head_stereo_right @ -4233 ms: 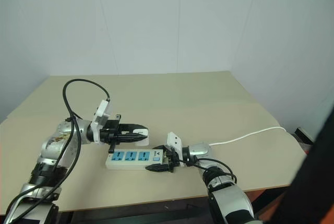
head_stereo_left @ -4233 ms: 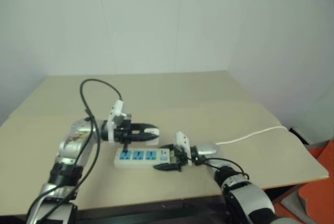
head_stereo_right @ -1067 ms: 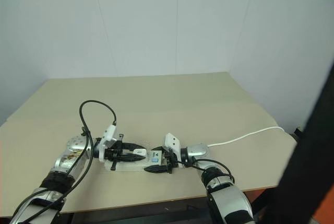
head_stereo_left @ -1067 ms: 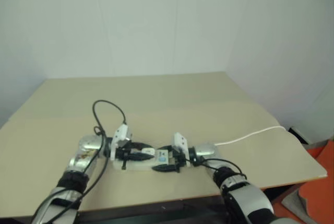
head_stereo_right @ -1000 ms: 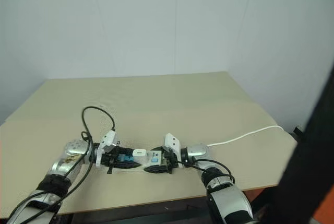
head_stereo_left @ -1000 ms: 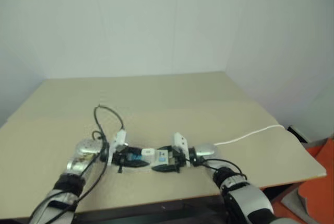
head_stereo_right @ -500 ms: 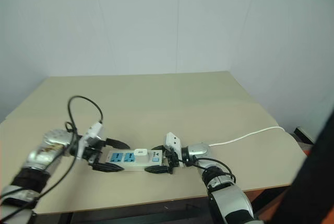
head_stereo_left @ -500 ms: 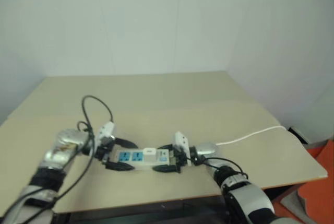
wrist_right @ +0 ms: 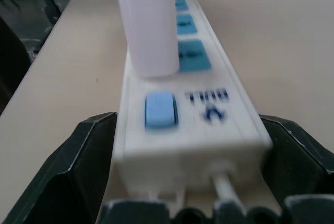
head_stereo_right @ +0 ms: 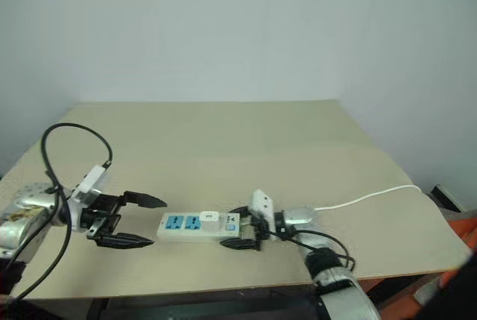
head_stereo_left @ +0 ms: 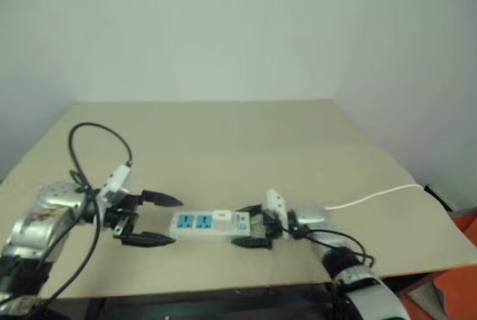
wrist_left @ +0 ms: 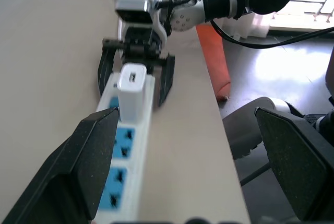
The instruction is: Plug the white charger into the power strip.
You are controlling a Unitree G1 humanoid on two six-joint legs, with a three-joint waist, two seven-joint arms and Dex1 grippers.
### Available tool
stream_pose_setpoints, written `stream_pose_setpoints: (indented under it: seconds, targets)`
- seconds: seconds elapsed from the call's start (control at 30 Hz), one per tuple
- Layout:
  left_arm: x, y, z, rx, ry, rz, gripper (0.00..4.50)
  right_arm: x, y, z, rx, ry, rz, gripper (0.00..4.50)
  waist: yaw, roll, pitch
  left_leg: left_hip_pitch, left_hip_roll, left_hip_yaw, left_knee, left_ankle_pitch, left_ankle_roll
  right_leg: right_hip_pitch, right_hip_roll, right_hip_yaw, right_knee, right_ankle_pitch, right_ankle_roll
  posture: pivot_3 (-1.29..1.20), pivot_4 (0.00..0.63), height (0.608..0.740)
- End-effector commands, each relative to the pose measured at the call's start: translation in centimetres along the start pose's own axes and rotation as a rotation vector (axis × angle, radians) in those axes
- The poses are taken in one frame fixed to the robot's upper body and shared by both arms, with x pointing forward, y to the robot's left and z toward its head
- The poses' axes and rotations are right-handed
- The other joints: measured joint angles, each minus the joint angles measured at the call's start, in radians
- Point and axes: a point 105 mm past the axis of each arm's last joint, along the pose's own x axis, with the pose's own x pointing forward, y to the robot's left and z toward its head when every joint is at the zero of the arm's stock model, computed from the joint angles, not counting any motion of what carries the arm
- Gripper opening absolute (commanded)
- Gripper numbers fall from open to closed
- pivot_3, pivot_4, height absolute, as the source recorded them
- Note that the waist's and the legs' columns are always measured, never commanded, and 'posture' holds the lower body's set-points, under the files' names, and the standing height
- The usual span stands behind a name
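Note:
The power strip (head_stereo_left: 201, 225) lies flat near the table's front edge, with its blue sockets facing up. Upright in the socket nearest the strip's switch end stands the white charger (head_stereo_left: 222, 217), also seen close up (wrist_right: 148, 20). My left gripper (head_stereo_left: 174, 221) is open and empty, a short way off the strip's left end and pointing at it. My right gripper (head_stereo_left: 241, 227) is open, its fingers (wrist_right: 78, 172) straddling the strip's cord end on both sides. In the left wrist view the charger (wrist_left: 130, 84) stands on the strip (wrist_left: 125, 151).
The strip's thin white cord (head_stereo_left: 373, 199) runs right across the beige table (head_stereo_left: 246, 148) and off its right edge. A black cable (head_stereo_left: 89, 137) loops above my left arm. An orange object (head_stereo_left: 458, 290) sits on the floor at the right.
My left gripper has let go of the charger, opened wide and drawn back to the left and down. The charger stays standing in the strip. My right gripper has spread its fingers.

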Motion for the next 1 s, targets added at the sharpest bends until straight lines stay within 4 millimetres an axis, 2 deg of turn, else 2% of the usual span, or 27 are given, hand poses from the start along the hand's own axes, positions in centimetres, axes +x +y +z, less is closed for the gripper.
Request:
stream_pose_setpoints:
  seconds: [0.03,0.23,0.37,0.53,0.67,0.77,0.9,1.0]
  targets:
    - [-0.8,-0.5,1.4,0.055,-0.017,0.056,4.5,-3.1,-0.2,3.1,-0.069,-0.052,-0.072,4.48,0.01,0.0,0.0,-0.001,0.0,0.0,0.0,0.0,0.0,-0.001,0.0,0.0,0.0,0.0,0.0,0.0,0.15,0.74]
    - [-1.3,-1.6,0.8,0.018,-0.006,0.119,4.5,-7.6,0.7,4.3,-0.05,-0.029,-0.189,4.48,0.014,0.0,0.001,-0.001,0.0,0.001,0.0,-0.003,-0.005,-0.002,-0.001,0.0,-0.001,0.0,0.0,0.0,0.15,0.74]
    - [-1.7,-1.6,0.4,0.013,-0.001,0.202,4.5,-9.2,1.0,4.8,-0.016,-0.015,-0.289,4.48,0.015,0.0,0.001,-0.001,0.0,0.001,0.0,-0.004,-0.006,-0.002,-0.001,0.0,-0.002,0.0,0.0,0.0,0.15,0.74]
    - [-1.6,-0.4,0.2,0.009,-0.03,0.355,4.5,-9.0,1.4,4.3,0.005,0.147,-0.409,4.48,0.018,0.0,0.001,-0.001,-0.001,0.001,0.0,-0.004,-0.007,-0.002,-0.003,0.0,-0.003,0.0,0.0,0.0,0.15,0.74]
    - [-1.1,0.1,0.7,0.038,-0.024,0.369,4.5,-9.1,0.4,5.2,0.016,0.127,-0.531,4.48,0.017,0.0,0.001,-0.002,-0.001,0.001,0.0,-0.005,-0.007,-0.001,-0.003,0.0,-0.008,0.001,0.001,0.0,0.15,0.74]
    - [-0.7,0.6,0.9,0.058,-0.011,0.384,4.5,-9.0,-0.1,6.2,0.008,0.057,-0.575,4.48,0.02,-0.001,0.001,-0.004,-0.002,0.001,0.0,-0.005,-0.007,0.0,-0.004,0.0,-0.011,0.002,0.003,0.0,0.15,0.74]
    - [0.0,1.1,1.4,0.044,-0.019,0.434,4.5,-9.1,-0.5,6.5,-0.043,0.039,-0.583,4.48,0.024,0.0,0.001,-0.006,-0.002,0.001,0.0,-0.004,-0.006,0.0,-0.004,0.001,-0.013,0.003,0.004,0.0,0.15,0.74]
    - [0.9,2.7,2.0,-0.002,-0.058,0.509,4.5,-10.0,-1.1,6.4,-0.07,0.007,-0.607,4.48,0.028,-0.001,0.001,-0.005,-0.002,0.001,0.001,-0.003,-0.005,0.001,-0.003,0.001,-0.013,0.003,0.005,0.0,0.15,0.74]
